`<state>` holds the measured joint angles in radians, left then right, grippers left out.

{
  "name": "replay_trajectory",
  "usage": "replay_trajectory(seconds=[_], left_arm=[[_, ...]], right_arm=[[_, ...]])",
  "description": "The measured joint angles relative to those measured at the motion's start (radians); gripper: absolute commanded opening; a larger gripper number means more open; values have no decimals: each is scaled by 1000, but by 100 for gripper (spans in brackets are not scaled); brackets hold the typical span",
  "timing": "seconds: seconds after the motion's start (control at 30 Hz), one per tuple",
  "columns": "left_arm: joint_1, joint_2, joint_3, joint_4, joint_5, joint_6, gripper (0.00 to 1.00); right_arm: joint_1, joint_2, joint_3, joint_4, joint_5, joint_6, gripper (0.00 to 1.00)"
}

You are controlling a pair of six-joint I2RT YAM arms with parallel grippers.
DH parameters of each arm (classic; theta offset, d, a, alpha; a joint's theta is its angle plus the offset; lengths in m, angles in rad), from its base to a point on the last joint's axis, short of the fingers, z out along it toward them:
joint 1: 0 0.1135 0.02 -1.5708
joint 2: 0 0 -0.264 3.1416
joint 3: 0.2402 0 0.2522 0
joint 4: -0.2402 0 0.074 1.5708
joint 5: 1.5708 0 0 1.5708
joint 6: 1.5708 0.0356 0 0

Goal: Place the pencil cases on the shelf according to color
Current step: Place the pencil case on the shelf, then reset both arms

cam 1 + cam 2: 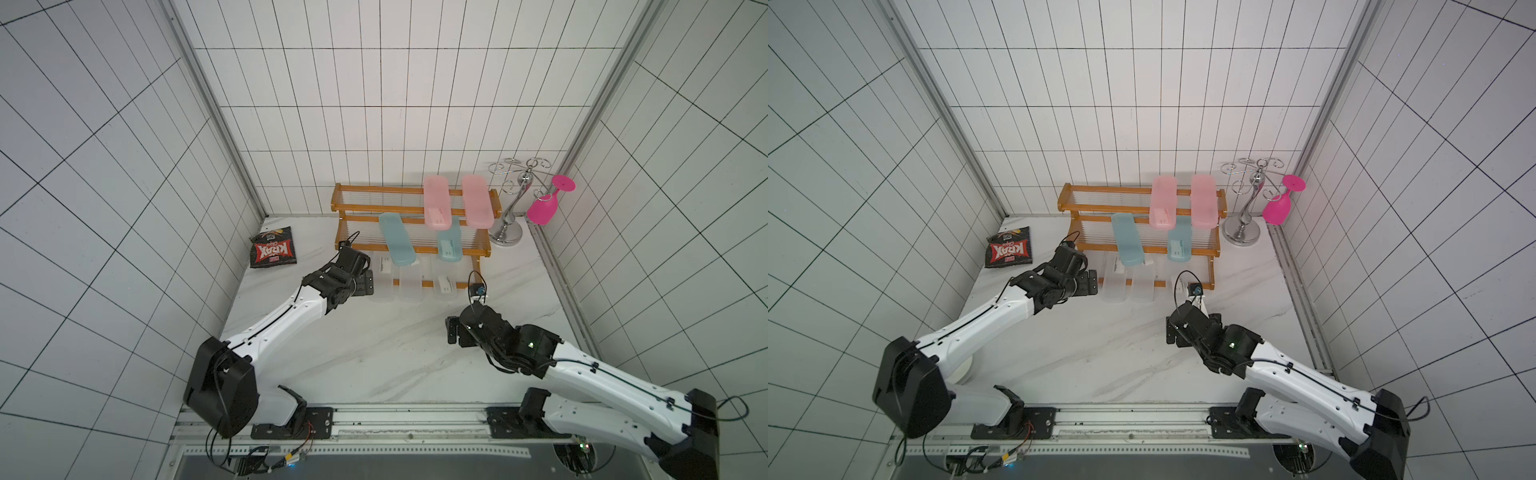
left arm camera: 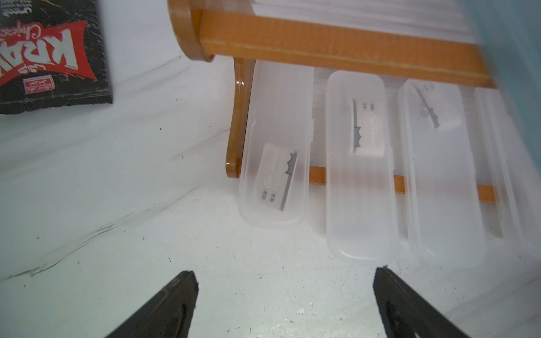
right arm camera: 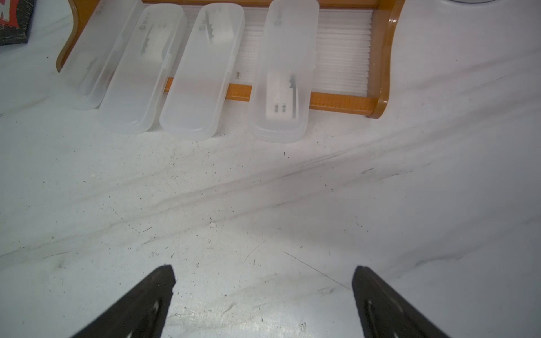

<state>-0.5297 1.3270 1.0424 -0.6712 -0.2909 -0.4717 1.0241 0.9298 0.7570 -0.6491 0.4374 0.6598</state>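
On the marble table [image 1: 374, 353] we see the shelf [image 1: 374, 191] standing against the back wall, all three tiers filled by colour. The two pink cases [image 1: 436, 208] are on the top tier, the two teal cases [image 1: 397, 239] on the middle one, and the four clear cases [image 3: 202, 70] side by side on the bottom one. Every case lies with its long axis running front to back across its tier, its near rounded end overhanging the front rail toward us. We judge the sorting done, so the coming move is most likely a retreat. It turns on the leftmost clear case [image 2: 275, 152], which lies straight ahead of our left gripper [image 2: 285, 273], near end pointing at it, close but apart. That gripper is spread wide and holds nothing, so we should draw straight back along the case's axis. Our right gripper [image 3: 263, 267] is likewise wide and empty, well back from the shelf over bare table.
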Motion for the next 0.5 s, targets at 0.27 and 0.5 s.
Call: replay_trajectory(seconds=[0.27,0.5], left_arm=[[-16,-350,-172,69,-50,33,98],[39,-585,-350,247,-171,100,98]], right_arm=[[-205,-16,37,6,112,-143,99],[-537,26,36,117,88,-274,99]])
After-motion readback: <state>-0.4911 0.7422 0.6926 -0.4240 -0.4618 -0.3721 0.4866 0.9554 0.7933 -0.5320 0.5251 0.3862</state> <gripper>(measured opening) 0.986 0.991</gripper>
